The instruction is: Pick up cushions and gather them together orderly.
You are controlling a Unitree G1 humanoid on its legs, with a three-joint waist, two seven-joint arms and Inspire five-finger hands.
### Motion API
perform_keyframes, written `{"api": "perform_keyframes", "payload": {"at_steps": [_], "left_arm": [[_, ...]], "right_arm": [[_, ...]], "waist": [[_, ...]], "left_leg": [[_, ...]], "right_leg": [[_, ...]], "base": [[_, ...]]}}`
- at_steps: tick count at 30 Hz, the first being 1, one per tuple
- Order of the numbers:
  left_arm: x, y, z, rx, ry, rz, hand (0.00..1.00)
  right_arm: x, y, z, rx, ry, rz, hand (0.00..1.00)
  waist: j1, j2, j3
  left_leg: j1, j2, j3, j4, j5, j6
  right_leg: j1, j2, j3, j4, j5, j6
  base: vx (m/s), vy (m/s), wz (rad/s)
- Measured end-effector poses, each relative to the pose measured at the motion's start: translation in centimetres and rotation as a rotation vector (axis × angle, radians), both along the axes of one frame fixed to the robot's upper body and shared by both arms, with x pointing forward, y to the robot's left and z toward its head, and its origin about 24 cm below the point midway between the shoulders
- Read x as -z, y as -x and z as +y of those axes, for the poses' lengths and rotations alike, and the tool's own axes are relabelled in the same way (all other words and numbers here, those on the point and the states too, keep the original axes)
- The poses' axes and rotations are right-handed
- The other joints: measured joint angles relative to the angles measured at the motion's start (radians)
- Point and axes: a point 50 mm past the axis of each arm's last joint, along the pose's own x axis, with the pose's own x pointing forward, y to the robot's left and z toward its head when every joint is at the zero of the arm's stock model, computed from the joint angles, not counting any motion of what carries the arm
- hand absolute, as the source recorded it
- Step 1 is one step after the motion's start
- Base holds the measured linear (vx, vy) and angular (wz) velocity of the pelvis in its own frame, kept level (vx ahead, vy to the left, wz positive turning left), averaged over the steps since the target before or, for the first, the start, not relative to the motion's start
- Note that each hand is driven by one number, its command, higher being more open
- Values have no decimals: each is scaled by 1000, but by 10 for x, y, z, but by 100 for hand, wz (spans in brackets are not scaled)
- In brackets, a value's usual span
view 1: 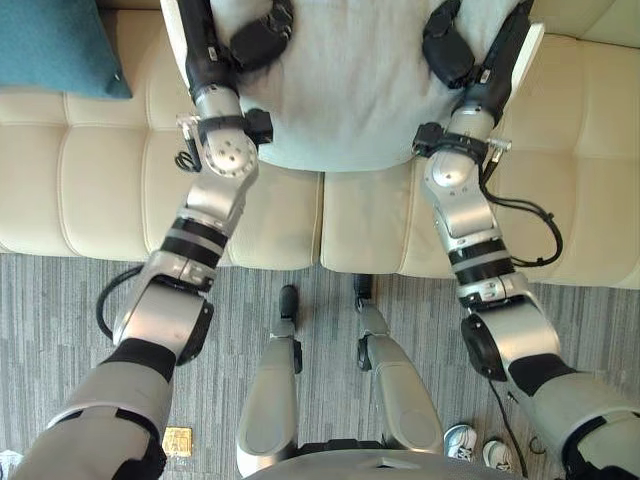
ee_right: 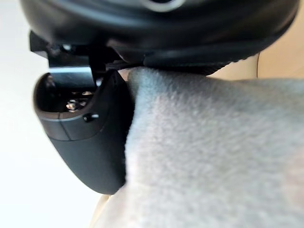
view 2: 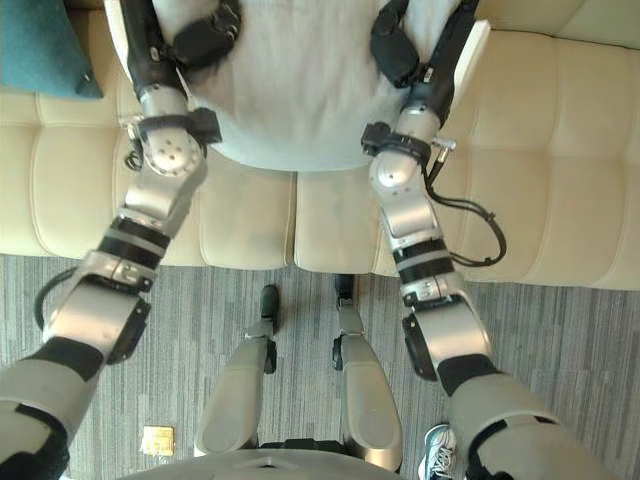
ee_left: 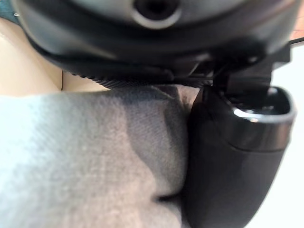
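Thumbs on both hands curl down onto the grey cushion (view 1: 340,90), so I read the left hand (view 1: 262,42) and right hand (view 1: 447,48) as clamped on its opposite sides, over the cream sofa (view 1: 100,180). A teal cushion (view 1: 55,45) lies well apart, toward the sofa's left end.

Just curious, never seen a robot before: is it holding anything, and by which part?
Yes: the grey cushion, gripped at its two side edges, the left hand on one and the right hand on the other.
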Motion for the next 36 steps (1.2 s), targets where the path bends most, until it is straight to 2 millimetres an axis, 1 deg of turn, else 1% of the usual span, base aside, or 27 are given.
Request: {"api": "perform_keyframes", "payload": {"at_steps": [1, 2, 5, 6, 7, 10, 11, 13, 14, 16, 17, 18, 19, 20, 22, 23, 24, 25, 27, 29, 30, 31, 32, 33, 34, 36], "left_arm": [[-10, -4, 3, -12, 1, -20, 100], [-14, -5, 5, -19, -2, -28, 100], [-36, -12, 16, -63, -28, -63, 100], [-38, -12, 18, -69, -32, -66, 100], [-43, -13, 24, -85, -46, -69, 100], [-48, -16, 34, -105, -71, -65, 100], [-50, -15, 41, -115, -86, -67, 100], [-53, -15, 48, -132, -99, -73, 100], [-56, -13, 54, -144, -114, -76, 100], [-69, -9, 68, -175, -146, -100, 100], [-72, -8, 71, -180, -151, -105, 100], [-78, -6, 77, -194, -154, -119, 100], [-82, -4, 82, -205, -130, -131, 100], [-84, -3, 85, -210, -118, -137, 100], [-90, 2, 97, -242, -99, -153, 100], [-91, 3, 100, -249, -96, -156, 100], [-93, 5, 105, -264, -84, -163, 100], [-96, 9, 115, -286, -61, -174, 100], [-97, 13, 126, -308, -34, -181, 100], [-94, 22, 147, -351, 26, -189, 100], [-88, 30, 166, -397, 64, -184, 100], [-86, 33, 172, -413, 75, -181, 100], [-81, 40, 187, -446, 107, -174, 100], [-77, 44, 195, -461, 128, -169, 100], [-75, 46, 199, -466, 141, -167, 100], [-66, 54, 212, -470, 218, -168, 100]], "right_arm": [[-9, -3, 0, 10, -6, -18, 100], [-13, -4, 0, 13, -5, -21, 100], [-33, -12, -3, 44, 16, -45, 100], [-36, -13, -4, 46, 20, -50, 100], [-41, -15, -4, 46, 20, -56, 100], [-49, -19, -6, 35, 41, -56, 100], [-55, -20, -8, 37, 57, -64, 100], [-60, -20, -16, 51, 76, -73, 100], [-65, -21, -22, 62, 88, -75, 100], [-77, -21, -43, 86, 101, -85, 100], [-79, -20, -47, 90, 106, -85, 100], [-83, -20, -57, 95, 112, -84, 100], [-86, -20, -62, 101, 124, -84, 100], [-87, -19, -64, 104, 130, -84, 100], [-89, -18, -77, 104, 137, -71, 100], [-89, -18, -79, 109, 141, -68, 100], [-89, -18, -82, 112, 141, -63, 100], [-89, -19, -86, 104, 128, -54, 100], [-88, -18, -94, 119, 136, -43, 100], [-81, -16, -105, 146, 145, -21, 100], [-75, -13, -117, 171, 137, -2, 100], [-72, -13, -121, 177, 129, 4, 100], [-66, -9, -134, 196, 98, 20, 100], [-62, -7, -142, 213, 83, 30, 100], [-60, -6, -145, 219, 75, 34, 100], [-51, -3, -155, 239, 47, 51, 100]], "waist": [[-3, -1, 3], [-3, -1, 8], [-7, -2, 10], [-7, -2, 10], [-8, -2, 11], [-9, -3, 17], [-9, -3, 20], [-8, -3, 21], [-8, -3, 22], [-6, -2, 28], [-4, -2, 28], [-3, -2, 28], [-3, -2, 28], [-2, -2, 28], [3, -1, 28], [4, -1, 28], [5, -1, 28], [6, -1, 28], [7, 4, 31], [10, 5, 31], [12, 5, 31], [13, 5, 31], [20, 5, 31], [26, 5, 31], [27, 5, 31], [31, 5, 31]], "left_leg": [[-19, -2, 2, 4, 0, 0], [-21, -3, 2, 5, 0, 0], [-45, -6, 2, 18, -1, 2], [-50, -7, 2, 22, -1, 2], [-62, -8, 2, 26, -2, 3], [-68, -9, 2, 33, -2, 4], [-69, -9, 2, 35, -2, 4], [-70, -9, 2, 37, -2, 4], [-70, -9, 1, 37, -2, 4], [-71, -9, 1, 38, -2, 4], [-71, -9, 1, 38, -2, 4], [-71, -9, 1, 38, -2, 4], [-71, -10, 1, 38, -2, 4], [-71, -10, 1, 38, -2, 4], [-70, -10, -2, 37, -2, 4], [-70, -10, -2, 37, -2, 4], [-68, -10, -3, 36, -2, 4], [-63, -11, -3, 36, -1, 5], [-55, -13, -7, 35, -1, 6], [-40, -15, -7, 30, 0, 7], [-35, -16, -8, 28, 1, 8], [-33, -17, -8, 28, 1, 8], [-32, -19, -9, 27, 3, 11], [-32, -21, -9, 24, 4, 12], [-31, -22, -10, 22, 6, 13], [-31, -27, -12, 19, 10, 15]], "right_leg": [[-15, -2, 3, -6, 9, 4], [-17, -1, 5, -6, 10, 5], [-35, -1, 10, -7, 14, 9], [-38, -2, 11, -7, 15, 9], [-48, -2, 14, -7, 19, 12], [-50, -3, 15, -7, 20, 13], [-51, -3, 15, -7, 20, 13], [-51, -3, 15, -7, 20, 13], [-51, -3, 15, -7, 20, 13], [-52, -3, 15, -7, 20, 13], [-52, -3, 15, -7, 20, 13], [-52, -2, 14, -7, 20, 13], [-52, -3, 13, -7, 20, 13], [-52, -3, 13, -7, 21, 13], [-50, -2, 11, -7, 21, 13], [-50, -3, 10, -7, 22, 13], [-47, -3, 10, -7, 22, 13], [-42, -4, 9, -8, 22, 12], [-33, -5, 7, -8, 22, 12], [-22, -7, 8, -8, 22, 12], [-15, -9, 7, -9, 22, 12], [-14, -9, 7, -9, 22, 12], [-13, -11, 7, -9, 22, 12], [-14, -13, 7, -9, 22, 12], [-14, -14, 6, -10, 22, 12], [-14, -18, 3, -10, 21, 13]], "base": [[14, 42, -6], [24, 54, -1], [18, 51, 2], [18, 71, 0], [16, 63, 0], [22, 62, 1], [41, 79, 0], [43, 63, 0], [62, 71, 0], [61, 64, 0], [66, 54, 0], [68, 53, 0], [69, 53, 0], [69, 52, 0], [68, 52, 2], [52, 41, 2], [76, 65, 1], [63, 55, 1], [52, 55, 3], [67, 79, 2], [56, 66, 2], [53, 63, 3], [58, 70, 3], [54, 69, 4], [42, 55, 5], [35, 54, 5]]}}
